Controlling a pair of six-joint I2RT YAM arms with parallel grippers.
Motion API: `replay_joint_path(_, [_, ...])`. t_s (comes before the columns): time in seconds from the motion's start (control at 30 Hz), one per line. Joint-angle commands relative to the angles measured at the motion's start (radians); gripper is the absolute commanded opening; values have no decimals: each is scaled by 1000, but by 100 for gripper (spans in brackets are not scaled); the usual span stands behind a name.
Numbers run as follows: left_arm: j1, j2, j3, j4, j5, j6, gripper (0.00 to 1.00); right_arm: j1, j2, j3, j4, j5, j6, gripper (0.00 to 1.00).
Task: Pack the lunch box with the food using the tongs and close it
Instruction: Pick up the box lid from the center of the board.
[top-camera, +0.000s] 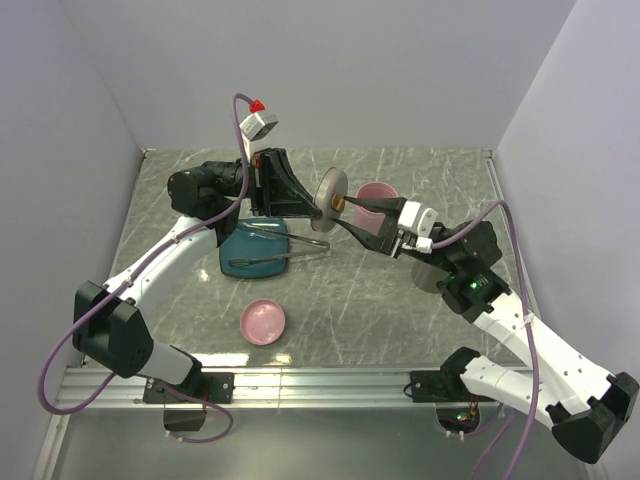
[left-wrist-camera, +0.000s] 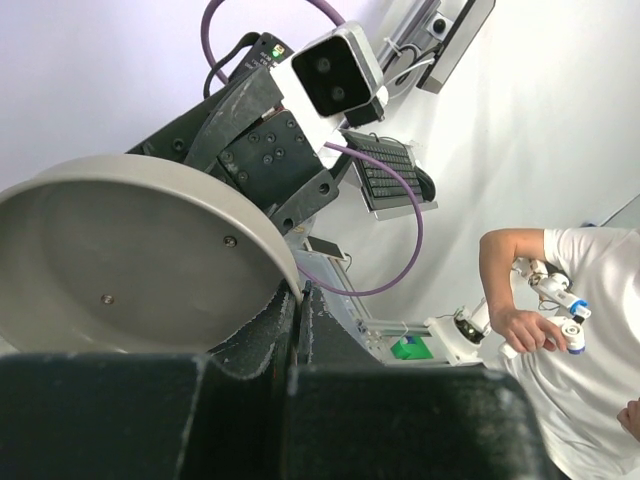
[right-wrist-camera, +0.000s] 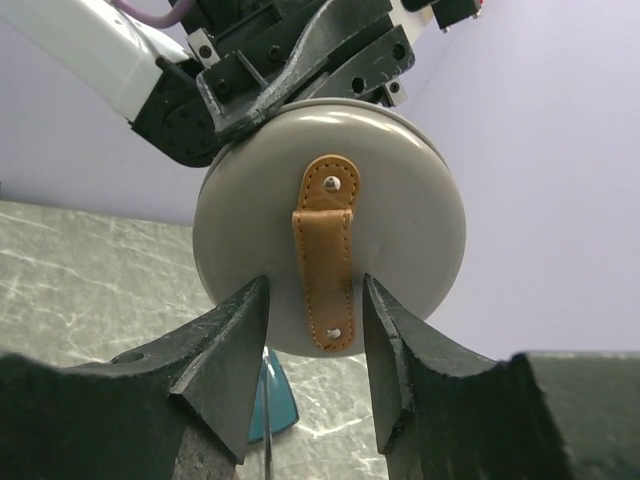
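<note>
My left gripper (top-camera: 318, 208) (left-wrist-camera: 298, 292) is shut on the rim of the round grey lunch box lid (top-camera: 328, 190) (left-wrist-camera: 120, 260) (right-wrist-camera: 400, 200) and holds it on edge above the table. The lid carries a brown leather strap (top-camera: 338, 204) (right-wrist-camera: 327, 260) facing my right gripper (top-camera: 341, 211) (right-wrist-camera: 315, 285). That gripper's open jaws stand on either side of the strap without touching it. The silver tongs (top-camera: 290, 243) (right-wrist-camera: 265, 445) lie across the teal plate (top-camera: 255, 255) (right-wrist-camera: 283, 405) below. No food shows in any view.
One pink cup (top-camera: 377, 192) stands behind the lid at the back. A pink bowl (top-camera: 263, 322) sits near the front, left of centre. A grey disc (top-camera: 428, 276) lies partly under my right arm. White walls close the table on three sides.
</note>
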Motion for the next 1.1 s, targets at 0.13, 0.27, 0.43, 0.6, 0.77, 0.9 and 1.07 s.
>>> replay_joint_path(0.13, [-20, -3, 33, 48, -4, -7, 0, 19, 7, -11, 102, 45, -24, 48])
replay_joint_path(0.27, [-25, -5, 30, 48, 3, -4, 0, 20, 14, 2, 113, 39, -21, 47])
replay_joint_path(0.43, [-28, -11, 14, 45, 3, 1, 0, 20, 10, 8, 97, 27, -36, 43])
replay_joint_path(0.6, [-35, -8, 25, 38, 7, 7, 0, 26, 11, 6, 88, 10, -30, 29])
replay_joint_path(0.77, [-43, -12, 19, 22, 13, 25, 0, 29, 13, 20, 83, 2, -44, 10])
replay_joint_path(0.9, [-35, -23, 28, -155, 0, 146, 12, 28, 10, 43, 18, 20, -44, 0])
replay_joint_path(1.07, [66, -28, 18, -334, -69, 246, 70, -10, -8, 98, -180, 39, -20, 0])
